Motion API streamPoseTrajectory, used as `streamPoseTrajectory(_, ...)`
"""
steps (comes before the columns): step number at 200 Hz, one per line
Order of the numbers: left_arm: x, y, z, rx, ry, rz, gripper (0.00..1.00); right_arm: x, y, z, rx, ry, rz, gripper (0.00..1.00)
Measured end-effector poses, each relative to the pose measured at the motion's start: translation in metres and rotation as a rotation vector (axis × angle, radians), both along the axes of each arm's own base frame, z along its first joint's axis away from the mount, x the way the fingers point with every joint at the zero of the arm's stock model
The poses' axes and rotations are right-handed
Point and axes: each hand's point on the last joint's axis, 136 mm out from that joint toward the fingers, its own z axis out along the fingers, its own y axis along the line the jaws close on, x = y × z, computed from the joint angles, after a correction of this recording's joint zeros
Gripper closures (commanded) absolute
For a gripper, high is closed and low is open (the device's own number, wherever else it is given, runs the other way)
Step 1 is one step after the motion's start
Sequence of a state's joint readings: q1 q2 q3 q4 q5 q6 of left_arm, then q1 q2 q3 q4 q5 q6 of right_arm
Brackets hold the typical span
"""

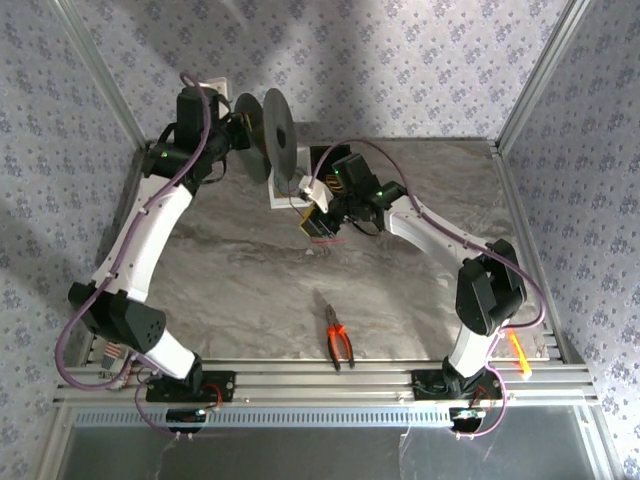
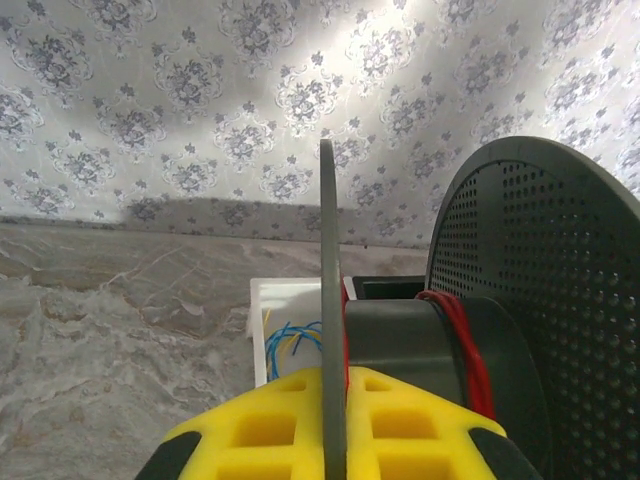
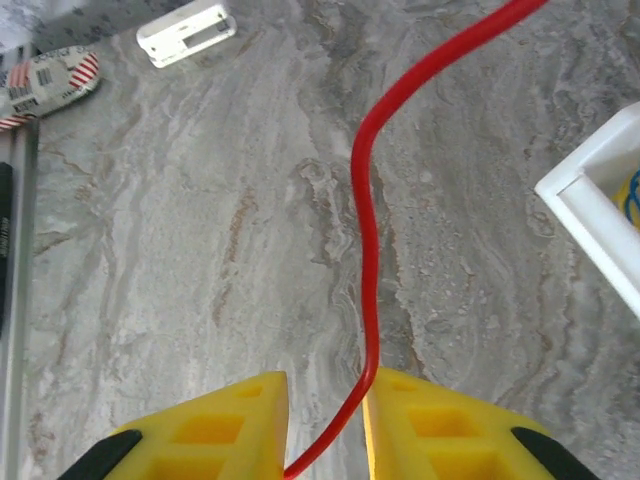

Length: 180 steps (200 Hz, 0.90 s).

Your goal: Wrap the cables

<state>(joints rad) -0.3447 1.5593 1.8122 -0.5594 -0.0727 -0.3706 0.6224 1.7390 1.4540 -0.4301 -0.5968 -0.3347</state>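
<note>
A red cable (image 3: 365,250) runs down across the marble table and passes between the yellow fingers of my right gripper (image 3: 323,420). The jaws stand apart with a gap wider than the cable, which slants toward the left finger. From above, the right gripper (image 1: 322,222) hangs just in front of the grey spool (image 1: 276,135). My left gripper (image 2: 333,420) is shut on the thin edge of the spool's near flange (image 2: 331,290). Red cable turns (image 2: 470,350) are wound on the spool's hub, beside the perforated far flange (image 2: 560,300).
A white tray (image 2: 285,300) holding a small blue-and-yellow wire coil (image 2: 290,340) sits under the spool, and its corner (image 3: 600,210) lies right of the cable. Orange-handled pliers (image 1: 338,340) lie near the front edge. A small white device (image 3: 185,30) sits farther off.
</note>
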Motion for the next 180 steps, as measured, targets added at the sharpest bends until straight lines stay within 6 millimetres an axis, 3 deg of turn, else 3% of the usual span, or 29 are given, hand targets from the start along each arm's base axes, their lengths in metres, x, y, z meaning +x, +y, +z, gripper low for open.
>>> streamPoseTrajectory(48,-0.006,-0.003,0.018,-0.039,-0.036,-0.019,1.0,-0.005,0.001,0.0,0.045,0.051,0.016,0.68)
streamPoseTrajectory(84,-0.008,-0.003,0.024,-0.044,-0.045,-0.025,1.0,-0.007,0.002,-0.003,0.061,0.075,0.016,0.61)
streamPoseTrajectory(137,-0.009,-0.003,0.025,-0.043,-0.041,-0.025,1.0,-0.009,0.005,-0.003,0.088,0.096,0.025,0.54)
streamPoseTrajectory(180,-0.011,-0.002,0.022,-0.035,-0.029,-0.025,1.0,-0.014,0.005,-0.007,0.097,0.123,0.038,0.55)
